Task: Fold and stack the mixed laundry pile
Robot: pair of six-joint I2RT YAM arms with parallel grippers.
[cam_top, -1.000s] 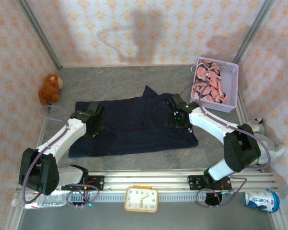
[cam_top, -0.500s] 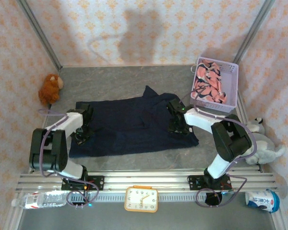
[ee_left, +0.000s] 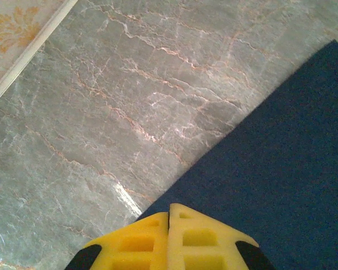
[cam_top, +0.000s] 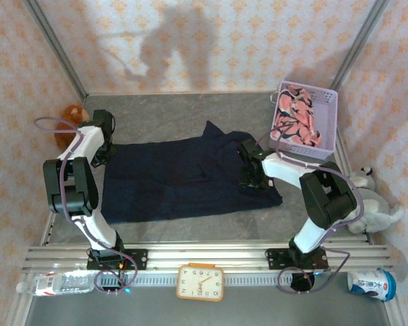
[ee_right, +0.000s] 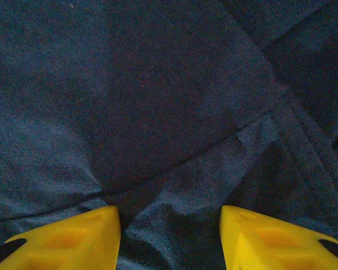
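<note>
Left gripper swung to navy garment's far-left corner, jaws pressed together, catch unclear. Right gripper narrowing, still spread over a crease. Probably still flattening.

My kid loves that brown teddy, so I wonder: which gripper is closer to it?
Left. The left gripper sits close by the brown teddy, at the far-left corner of the navy garment; the right gripper is across that cloth, near the lavender basket.
</note>
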